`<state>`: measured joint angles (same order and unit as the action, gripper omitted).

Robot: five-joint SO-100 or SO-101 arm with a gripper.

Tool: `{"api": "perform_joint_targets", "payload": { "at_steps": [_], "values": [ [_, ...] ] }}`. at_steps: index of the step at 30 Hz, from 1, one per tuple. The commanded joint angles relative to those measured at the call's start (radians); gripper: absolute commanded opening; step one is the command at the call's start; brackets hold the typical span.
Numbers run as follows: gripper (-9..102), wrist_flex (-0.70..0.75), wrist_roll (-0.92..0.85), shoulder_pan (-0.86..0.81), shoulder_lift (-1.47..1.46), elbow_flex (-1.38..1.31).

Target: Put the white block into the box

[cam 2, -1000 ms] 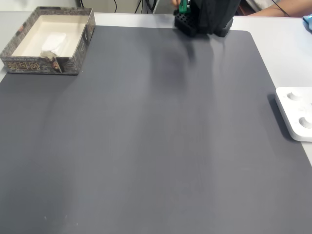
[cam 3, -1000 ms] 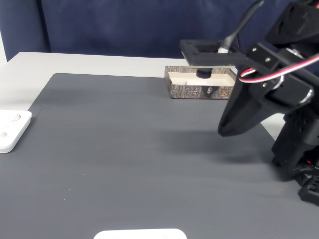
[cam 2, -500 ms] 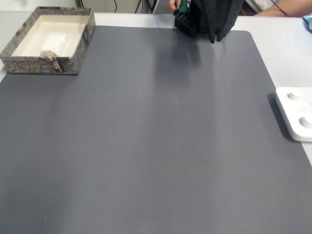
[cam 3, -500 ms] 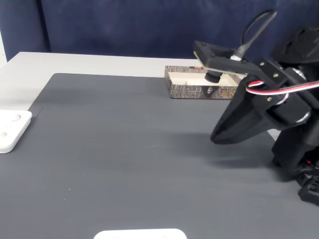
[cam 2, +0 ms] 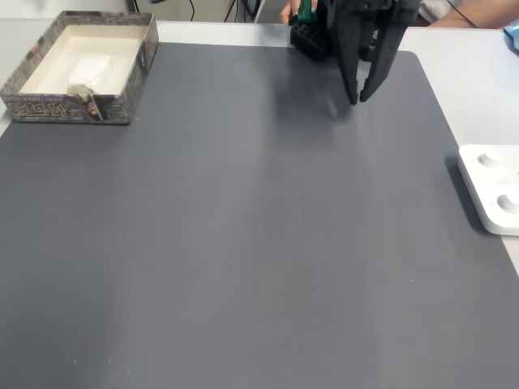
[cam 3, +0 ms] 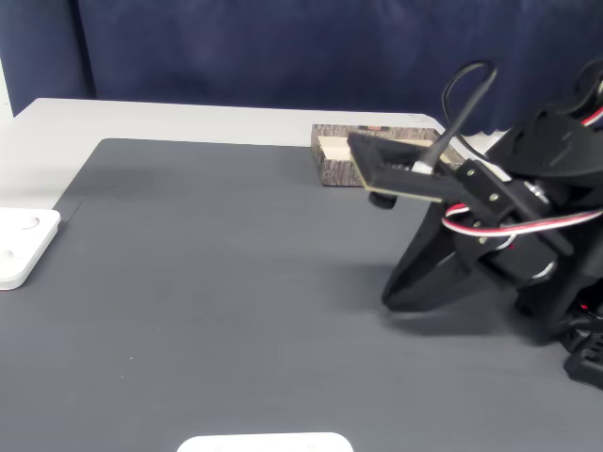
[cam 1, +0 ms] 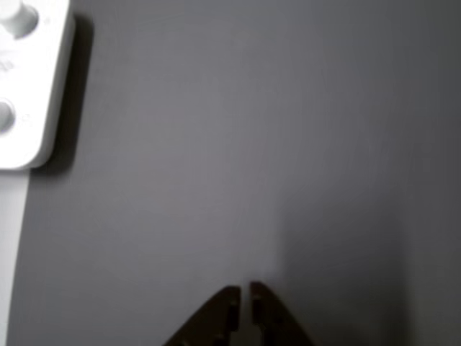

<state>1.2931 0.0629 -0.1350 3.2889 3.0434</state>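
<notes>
Apparently the block (cam 2: 89,63) already lies in the box (cam 2: 32,109) — so the gripper (cam 2: 358,100), nearly closed and empty, should stay clear of it.

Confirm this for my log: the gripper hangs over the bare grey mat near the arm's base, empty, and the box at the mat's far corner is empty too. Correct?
Not quite. The gripper is empty over the grey mat, but the box isn't empty: a fixed view shows the white block lying inside it.

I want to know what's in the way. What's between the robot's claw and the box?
Just bare grey mat between the gripper and the box, seen in a fixed view.
</notes>
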Motion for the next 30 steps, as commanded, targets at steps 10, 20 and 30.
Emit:
{"api": "perform_joint_targets", "payload": {
  "at_steps": [10,20,30],
  "values": [
    [-2,-0.044,-0.041,0.014,0.035,0.049],
    [-2,0.037,-0.087,0.012,0.035,0.049],
    [-2,0.037,-0.091,0.012,0.035,0.049]
  ]
}}
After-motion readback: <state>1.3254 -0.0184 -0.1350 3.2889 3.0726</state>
